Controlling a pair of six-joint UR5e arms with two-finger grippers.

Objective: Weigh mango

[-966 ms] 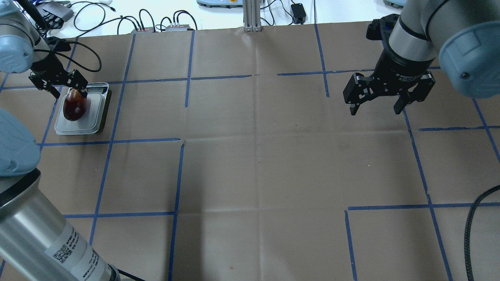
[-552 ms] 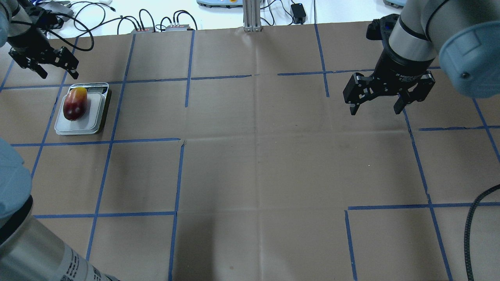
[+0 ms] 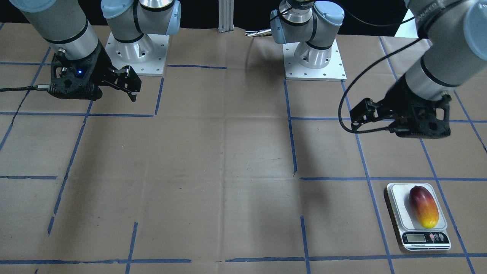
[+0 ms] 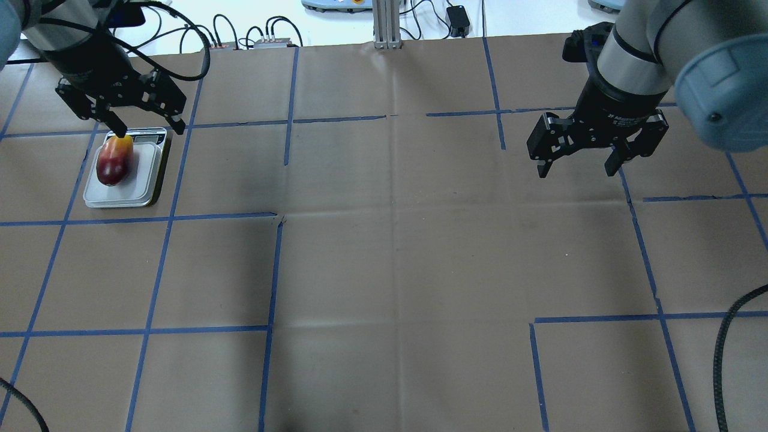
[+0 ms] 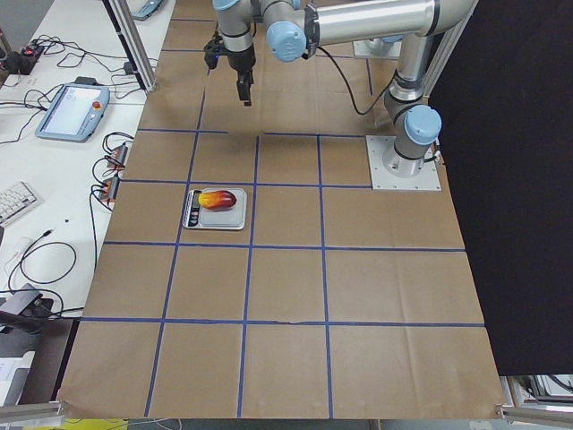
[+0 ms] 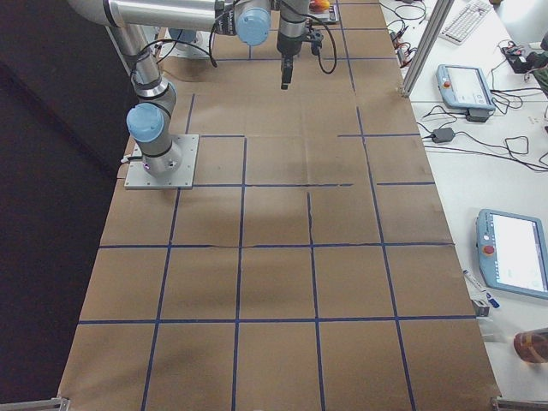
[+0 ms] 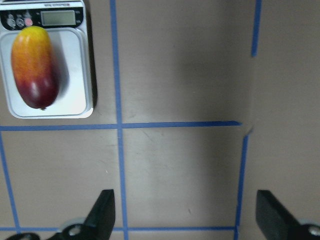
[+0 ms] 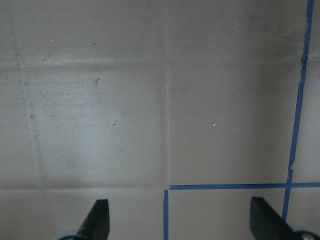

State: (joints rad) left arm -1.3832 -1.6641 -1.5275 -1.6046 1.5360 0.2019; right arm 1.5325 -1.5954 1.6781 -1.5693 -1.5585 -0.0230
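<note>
The mango (image 4: 114,161), dark red fading to yellow, lies lengthwise on the white platform of the scale (image 4: 141,186) at the table's far left. It also shows in the front view (image 3: 423,206) and the left wrist view (image 7: 34,67). My left gripper (image 4: 149,127) is open and empty. It hangs well above the table, to the near right of the scale, and touches nothing. In the left wrist view (image 7: 185,210) its fingers frame bare table beside the scale (image 7: 75,75). My right gripper (image 4: 576,173) is open and empty, raised over the right side of the table.
Brown paper with a grid of blue tape (image 4: 273,270) covers the table. Cables and small boxes (image 4: 252,36) lie beyond its far edge. A metal post (image 4: 386,24) stands at the far middle. A black cable (image 4: 729,336) hangs at the right edge.
My left gripper was down around the mango; it has come off it, risen and now hangs open above bare table to the near right of the scale. The mango stays on the scale. The right arm has not moved.
</note>
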